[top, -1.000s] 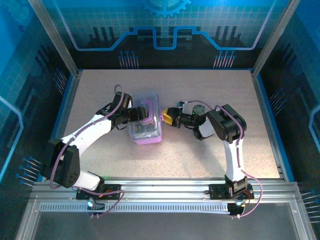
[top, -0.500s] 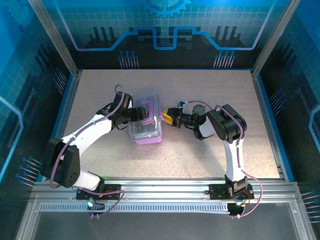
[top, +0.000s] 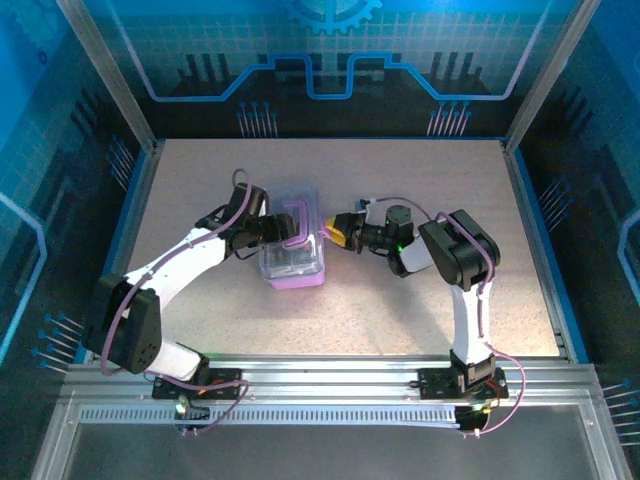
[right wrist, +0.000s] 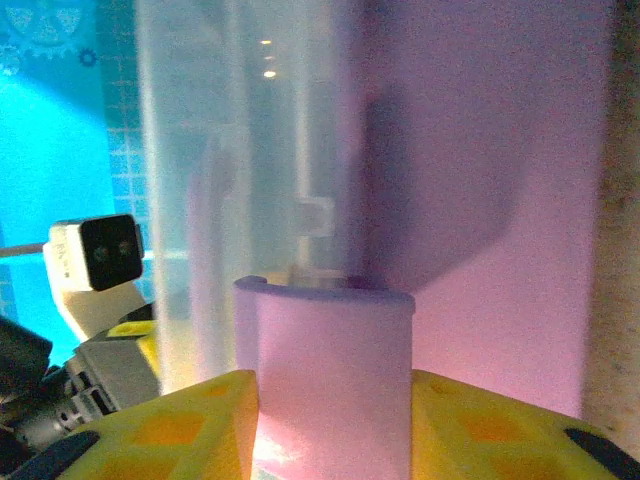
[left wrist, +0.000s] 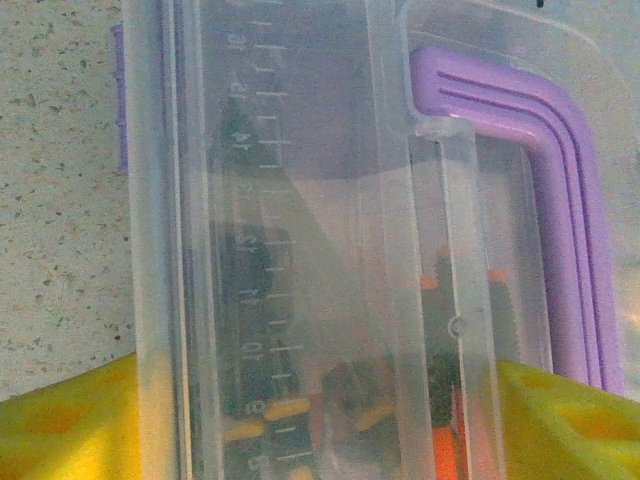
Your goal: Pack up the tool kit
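The case [top: 291,245] is seen near the middle of the table [top: 420,310], a little toward its left edge, with the clear lid [left wrist: 300,200] down and the purple handle [left wrist: 565,200] lying flat on top. Screwdrivers [left wrist: 445,420] are made out dimly through the lid, inside the case.

The case is gripped at the left part of its lid by the left gripper [top: 264,232], whose jaws are spread wide and pressed to the lid's left side and the recess by the handle. At the case's right side, the purple latch [right wrist: 335,380] is pinched between the half-closed jaws of the right gripper [top: 330,232]; both pads appear to be touching it.

The step in hand is judged to be fastening the latch, with packing nearly finished. For this to be done well, the case should be held square and firmly by the left gripper so that it cannot slide toward the left edge. The latch should be pushed straight toward the case wall, without twist, until it is seated. The lid should be checked for a flush fit, since a proud screwdriver could block closure.
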Available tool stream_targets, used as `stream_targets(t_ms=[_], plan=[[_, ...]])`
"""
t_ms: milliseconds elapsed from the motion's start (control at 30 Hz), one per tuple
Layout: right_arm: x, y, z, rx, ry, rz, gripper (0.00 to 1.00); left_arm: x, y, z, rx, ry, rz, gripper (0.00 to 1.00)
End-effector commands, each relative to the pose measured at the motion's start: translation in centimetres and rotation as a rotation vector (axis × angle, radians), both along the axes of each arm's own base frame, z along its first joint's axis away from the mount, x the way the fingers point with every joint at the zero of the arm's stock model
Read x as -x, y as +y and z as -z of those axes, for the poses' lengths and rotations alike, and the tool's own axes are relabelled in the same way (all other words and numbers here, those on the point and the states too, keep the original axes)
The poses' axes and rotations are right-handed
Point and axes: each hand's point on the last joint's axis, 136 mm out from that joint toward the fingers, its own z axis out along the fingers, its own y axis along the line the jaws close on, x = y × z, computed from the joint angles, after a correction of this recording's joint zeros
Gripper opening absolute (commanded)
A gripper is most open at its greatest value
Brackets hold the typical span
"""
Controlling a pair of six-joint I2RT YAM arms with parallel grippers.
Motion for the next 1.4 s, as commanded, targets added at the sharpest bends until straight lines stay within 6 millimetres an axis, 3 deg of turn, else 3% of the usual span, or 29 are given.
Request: stream_targets(t_ms=[0, 300, 967, 1367], plan=[[0.5, 0.3, -1.8, 0.007, -0.082, -0.025, 0.43, 8.9, 0.9, 8.9, -0.065, 0.452, 0.038, 0.15], [0.5, 0.6, 1.3, 0.069, -0.032, -0.027, 0.42, 8.8, 0.8, 8.9, -0.062, 0.450, 0.042, 0.15], [1.5, 0.6, 5.9, 0.218, 0.034, -0.047, 0.42, 8.9, 0.6, 9.3, -0.051, 0.454, 0.046, 0.15], [2.2, 1.9, 7.1, 0.231, 0.071, -0.072, 0.15, 8.8, -0.4, 9.7, -0.021, 0.455, 0.055, 0.14]])
